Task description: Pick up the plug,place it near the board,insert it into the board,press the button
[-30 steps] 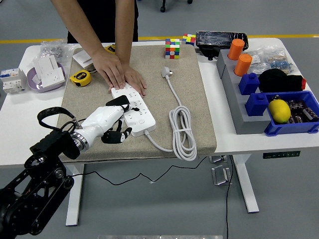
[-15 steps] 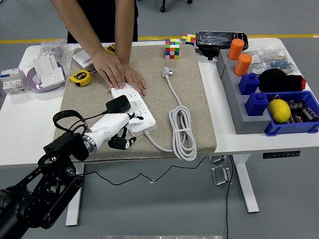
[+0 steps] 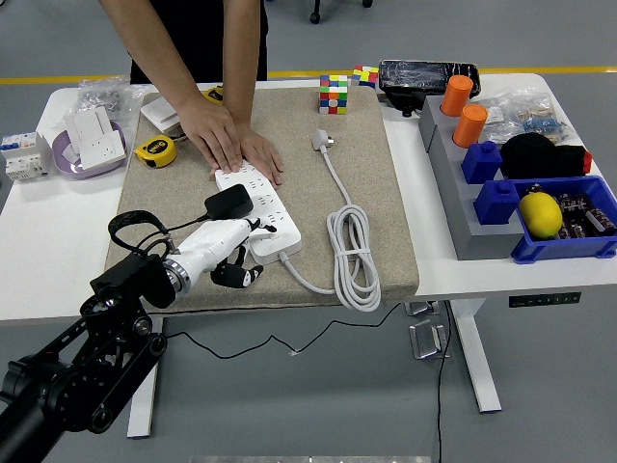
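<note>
A black plug (image 3: 228,203) sits on the white power strip (image 3: 273,228), which lies on the beige mat (image 3: 366,183). My left hand (image 3: 231,253), white with black fingertips, reaches over the strip's near end with its index finger out, just below the plug. Its other fingers are loosely bent and hold nothing. A person at the far side presses both hands (image 3: 231,145) flat on the strip's far end. The strip's white cable (image 3: 352,253) lies coiled to the right, ending in a white plug (image 3: 321,142). My right arm is out of view.
On the left are a yellow tape measure (image 3: 154,151), a purple bowl with white sockets (image 3: 89,143) and a breaker (image 3: 23,154). A colour cube (image 3: 334,94) stands at the mat's far edge. Grey racks, orange cylinders (image 3: 463,109) and a blue bin with a lemon (image 3: 541,214) fill the right.
One second ago my left hand was higher, beside the black plug on the strip. It has since come down a little. The plug stays on the strip.
</note>
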### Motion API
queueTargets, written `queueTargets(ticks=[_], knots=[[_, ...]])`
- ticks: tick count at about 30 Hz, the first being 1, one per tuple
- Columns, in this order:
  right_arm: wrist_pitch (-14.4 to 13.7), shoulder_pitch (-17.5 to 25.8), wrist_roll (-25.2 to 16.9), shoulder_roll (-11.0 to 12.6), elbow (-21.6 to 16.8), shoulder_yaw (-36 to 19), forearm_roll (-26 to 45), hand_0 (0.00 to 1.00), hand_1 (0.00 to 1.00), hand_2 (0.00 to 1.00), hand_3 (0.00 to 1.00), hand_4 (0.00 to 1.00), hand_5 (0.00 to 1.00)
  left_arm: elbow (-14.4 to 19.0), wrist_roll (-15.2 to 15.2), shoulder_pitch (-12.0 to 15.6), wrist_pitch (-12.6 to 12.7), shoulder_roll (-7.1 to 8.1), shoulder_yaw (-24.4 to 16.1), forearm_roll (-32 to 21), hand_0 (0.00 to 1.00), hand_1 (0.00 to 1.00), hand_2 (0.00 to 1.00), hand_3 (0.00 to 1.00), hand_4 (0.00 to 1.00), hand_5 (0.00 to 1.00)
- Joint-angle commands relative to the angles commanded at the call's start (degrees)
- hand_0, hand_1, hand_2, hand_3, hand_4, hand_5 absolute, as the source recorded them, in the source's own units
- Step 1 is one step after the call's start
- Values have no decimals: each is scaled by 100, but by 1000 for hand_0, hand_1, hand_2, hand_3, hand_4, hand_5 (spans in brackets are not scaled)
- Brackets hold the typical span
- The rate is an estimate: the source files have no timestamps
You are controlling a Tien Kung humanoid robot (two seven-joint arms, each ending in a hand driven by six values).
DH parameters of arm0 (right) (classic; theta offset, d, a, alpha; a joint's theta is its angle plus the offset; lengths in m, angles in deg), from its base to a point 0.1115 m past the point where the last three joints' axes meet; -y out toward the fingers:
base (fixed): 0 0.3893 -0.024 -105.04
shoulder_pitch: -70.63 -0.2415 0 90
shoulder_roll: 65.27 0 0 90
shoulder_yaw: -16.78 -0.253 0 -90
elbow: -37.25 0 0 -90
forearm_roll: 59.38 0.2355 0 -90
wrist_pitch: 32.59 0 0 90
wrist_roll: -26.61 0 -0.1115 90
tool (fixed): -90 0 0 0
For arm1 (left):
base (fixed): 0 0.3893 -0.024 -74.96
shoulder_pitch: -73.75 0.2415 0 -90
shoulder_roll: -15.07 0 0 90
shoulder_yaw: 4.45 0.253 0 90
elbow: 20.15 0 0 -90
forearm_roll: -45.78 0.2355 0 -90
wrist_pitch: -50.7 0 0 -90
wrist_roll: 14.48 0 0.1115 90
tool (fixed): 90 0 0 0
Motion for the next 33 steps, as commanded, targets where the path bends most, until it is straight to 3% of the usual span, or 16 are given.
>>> queueTargets(ticks=[13, 33], knots=[[-11, 13, 4, 7, -2, 17, 0, 882, 828, 807, 830, 998, 998, -298, -44, -34, 73, -30, -7, 0, 164, 11, 141, 825, 666, 2], [-10, 5, 10, 8, -4, 8, 7, 883, 828, 807, 830, 998, 998, -485, -32, -129, 2, -61, 68, 0, 165, 11, 141, 803, 667, 2]])
